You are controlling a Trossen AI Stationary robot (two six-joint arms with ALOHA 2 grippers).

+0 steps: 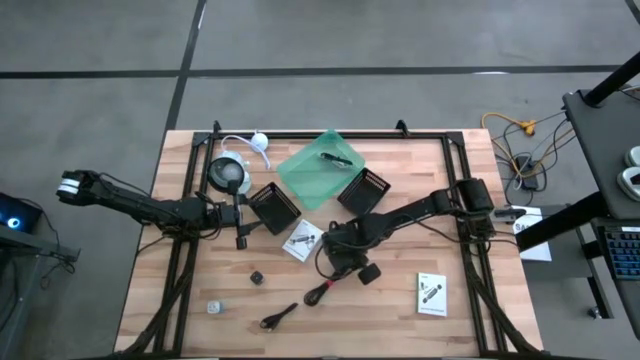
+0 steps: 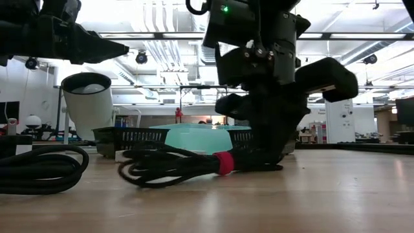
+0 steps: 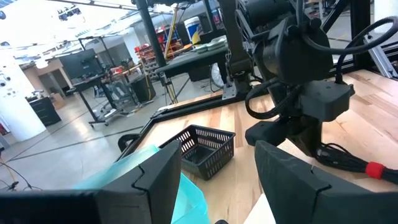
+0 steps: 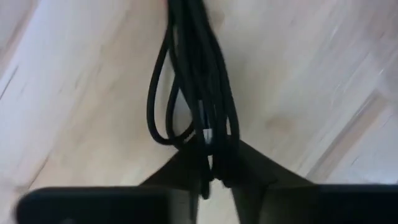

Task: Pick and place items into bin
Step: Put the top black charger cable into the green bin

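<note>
Right arm reaches in low over mid-surface (image 1: 400,320), right gripper (image 4: 214,163) down at the surface, fingers clamped on the black cable (image 2: 174,167); bundle with its red tie (image 2: 223,163) lies flat on the wood. Left arm extended from the left edge, left gripper (image 3: 217,171) raised near the black baskets (image 1: 272,207), fingers wide, nothing held. Green bin (image 1: 320,168) holds one dark pen-like stick (image 1: 333,158). White packets (image 1: 431,293), small black cube (image 1: 257,277) loose on the surface.
</note>
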